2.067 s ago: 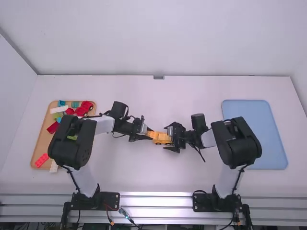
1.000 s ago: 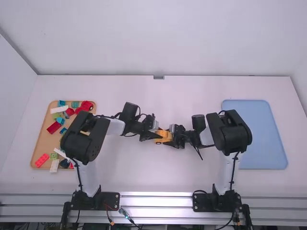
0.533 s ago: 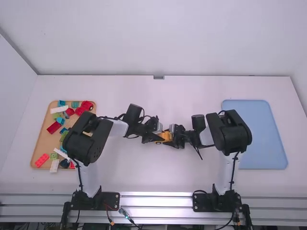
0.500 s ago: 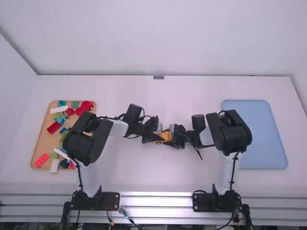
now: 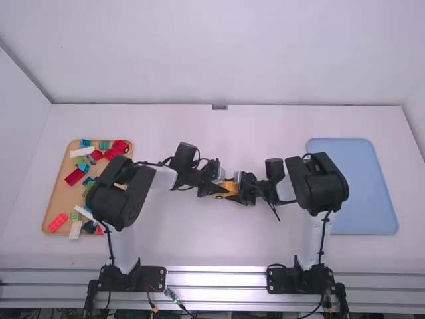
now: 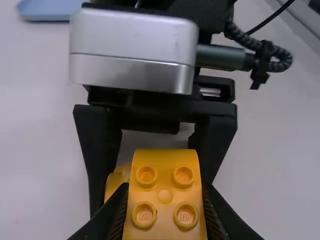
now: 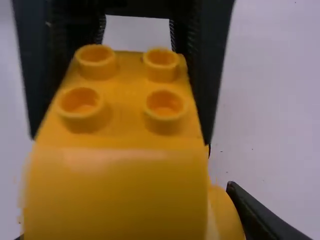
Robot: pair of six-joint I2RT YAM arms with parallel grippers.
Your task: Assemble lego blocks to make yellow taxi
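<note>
One yellow taxi (image 6: 165,200), seemingly part-built, lay between the two claws, touched by both. Visible features: four bare studs (image 6: 183,176) between the left claw's fingertips, and a curved section (image 7: 115,195) nearer the right claw. Whether its underside met the table below the claws could not be told.

Left gripper (image 6: 166,190): closed, pinching the studded portion from both sides. Right gripper (image 5: 238,193): closed about the same body, directly opposite the left.

Hazards, by judgement. Item: separation, should the two grippers draw apart while both pinched, the joint between portions opening. Item: skew, should one claw twist or press off line, leaving a portion seated on one edge only. Item: squirt, should the left claw's hold on smooth sides prove too shallow under a push. Item: knock, the claws being so close that either might strike the other on letting go. Item: a drop, should both release with the work unsupported.

Wooden tray (image 5: 60,199), one, holding mixed bricks, among them a dark red brick (image 5: 74,177): well to the left of the left gripper. Blue tray (image 5: 375,199), one: well to the right of the right gripper
</note>
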